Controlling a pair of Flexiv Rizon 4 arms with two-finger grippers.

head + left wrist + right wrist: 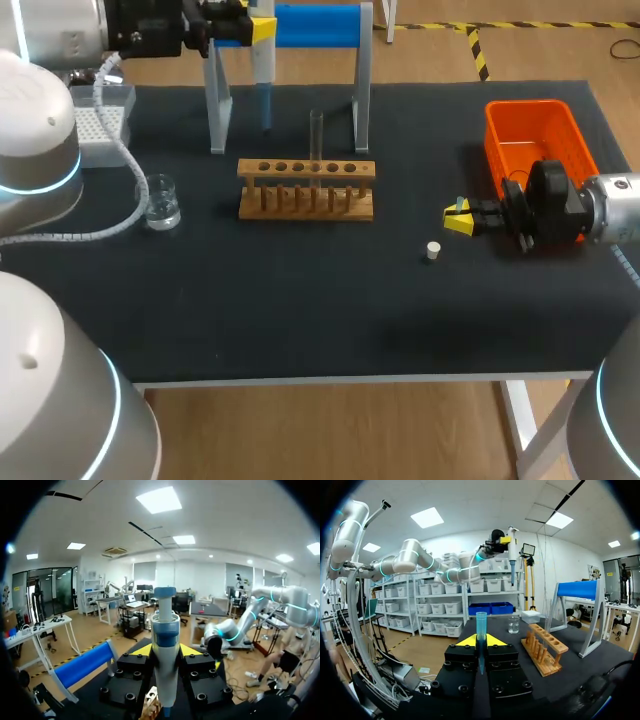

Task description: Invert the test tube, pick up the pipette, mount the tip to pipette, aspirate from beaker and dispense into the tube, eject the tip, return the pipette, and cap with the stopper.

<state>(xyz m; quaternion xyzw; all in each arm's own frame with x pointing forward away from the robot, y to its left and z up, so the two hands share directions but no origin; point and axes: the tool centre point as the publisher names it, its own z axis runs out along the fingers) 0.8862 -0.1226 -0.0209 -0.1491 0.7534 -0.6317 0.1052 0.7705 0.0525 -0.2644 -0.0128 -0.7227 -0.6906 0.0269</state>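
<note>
Stopper point(432, 250): a small white plug lying loose at the front of the dark bench point(300, 320), probably left for the last step.
Right hand point(459, 218): just beyond the stopper, low over the bench, pinching a slim blue tip point(481, 627) with its open end facing up, seemingly offered for mounting.
Beaker point(160, 202): clear glass, off to the left, well apart from both hands.
Rack point(306, 188): wooden, mid-bench, with the clear tube point(316, 135) standing upright in one hole, apparently ready for filling.
Left hand point(165, 651): raised at the far edge, clamped on the pipette point(165, 630).
Pipette look: white body, blue collar and knob, narrow nose pointing down, beside the blue-barred stand point(315, 25).
</note>
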